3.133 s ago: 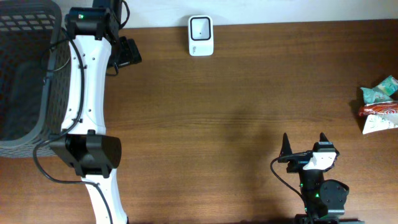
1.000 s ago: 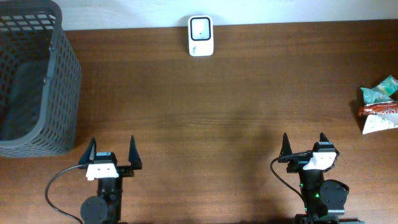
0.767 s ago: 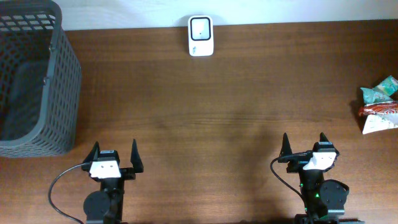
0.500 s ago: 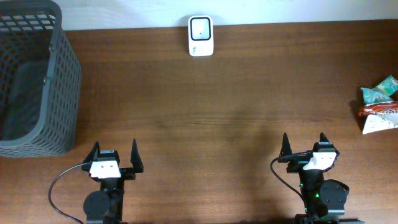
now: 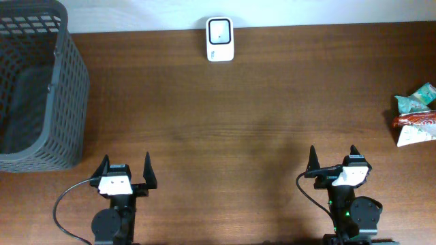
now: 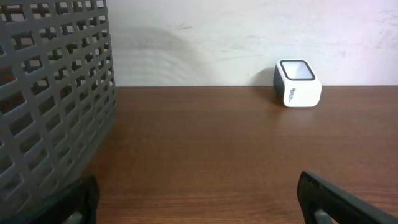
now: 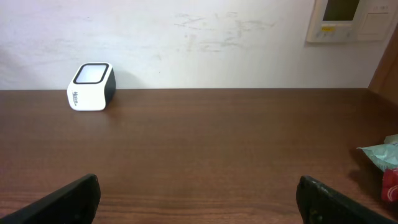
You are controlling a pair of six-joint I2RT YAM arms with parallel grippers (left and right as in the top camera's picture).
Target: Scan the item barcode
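Note:
The white barcode scanner (image 5: 220, 39) with its dark window stands at the table's far edge; it also shows in the left wrist view as the scanner (image 6: 297, 91) and in the right wrist view as the scanner (image 7: 91, 86). Packaged items (image 5: 415, 116), teal, red and white, lie at the right edge; one teal packet (image 7: 384, 154) shows in the right wrist view. My left gripper (image 5: 125, 167) rests open near the front left, with nothing between its fingers. My right gripper (image 5: 333, 156) stands open near the front right, also holding nothing.
A dark grey mesh basket (image 5: 60, 88) fills the far left corner and looms close at the left as the basket (image 6: 53, 106) in the left wrist view. A white wall runs behind the table, with a wall panel (image 7: 351, 18) at the upper right.
The left arm, stretched over the basket three seconds ago, has drawn back to the front left. Within the last second it shifted slightly right and settled. The right arm has not moved.

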